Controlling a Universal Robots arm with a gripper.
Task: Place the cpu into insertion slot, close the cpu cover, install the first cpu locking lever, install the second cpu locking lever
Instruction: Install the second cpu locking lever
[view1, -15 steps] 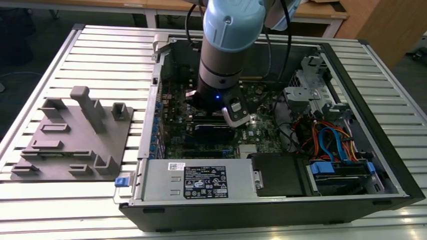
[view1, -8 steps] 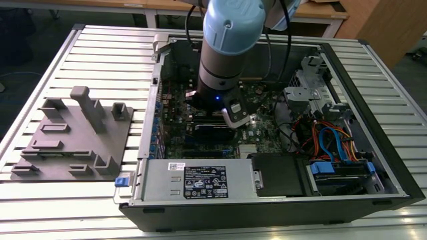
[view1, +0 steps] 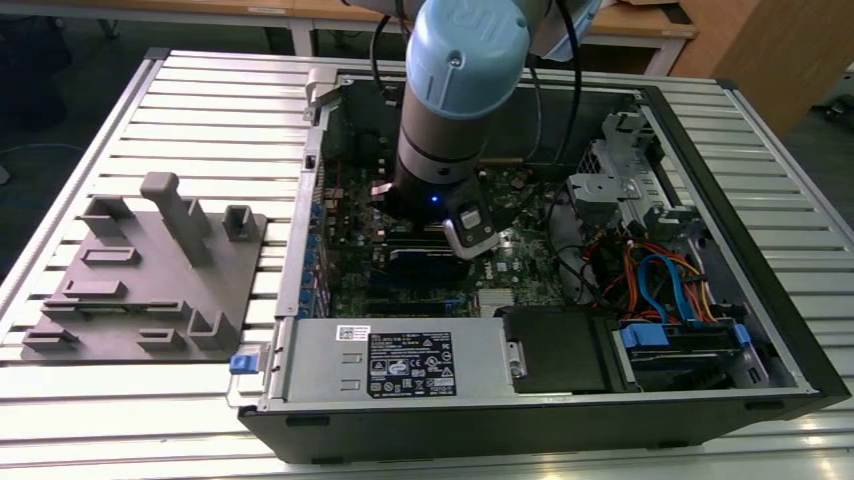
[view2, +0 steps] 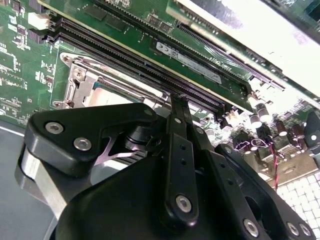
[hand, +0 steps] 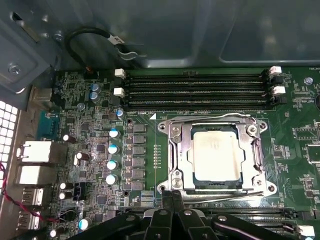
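Under the cpu cover (hand: 216, 150), cpu (hand: 215, 152) seated, claw (hand: 172, 197) tips half hidden.

Arm (view1: 447, 120): a light blue rounded joint cap with one small screw is seen over a grey cylindrical body and a black lower section carrying a small blue light. A white-and-black module (view1: 470, 232) is fitted at the wrist. Black cables (view1: 574, 40) are routed alongside. Gripper (view2: 176, 107): black linkage bars are fastened by silver screws; a silver metal block is noted beside them.
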